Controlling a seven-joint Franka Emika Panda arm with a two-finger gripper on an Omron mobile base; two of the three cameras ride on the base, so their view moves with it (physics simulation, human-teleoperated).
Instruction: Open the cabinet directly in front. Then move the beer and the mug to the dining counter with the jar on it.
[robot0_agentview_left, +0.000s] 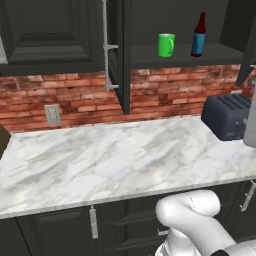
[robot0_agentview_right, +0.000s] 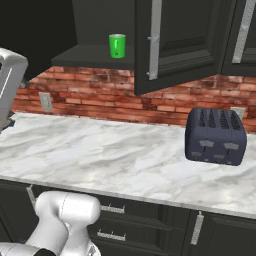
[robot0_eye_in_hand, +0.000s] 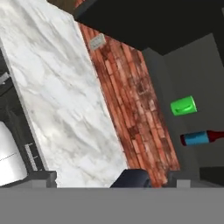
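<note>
Above marble worktop (robot0_agentview_left: 115, 155) and brick wall (robot0_agentview_left: 65, 95), open cabinet (robot0_agentview_left: 120, 60); gripper (robot0_eye_in_hand: 109, 177) jaws apart.

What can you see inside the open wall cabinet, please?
On the cabinet's shelf stand the green mug and, beside it, the beer. A door hides the beer in the right base view.

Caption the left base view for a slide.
Open cabinet with green mug and beer on its shelf, above a marble worktop with a toaster.
</note>
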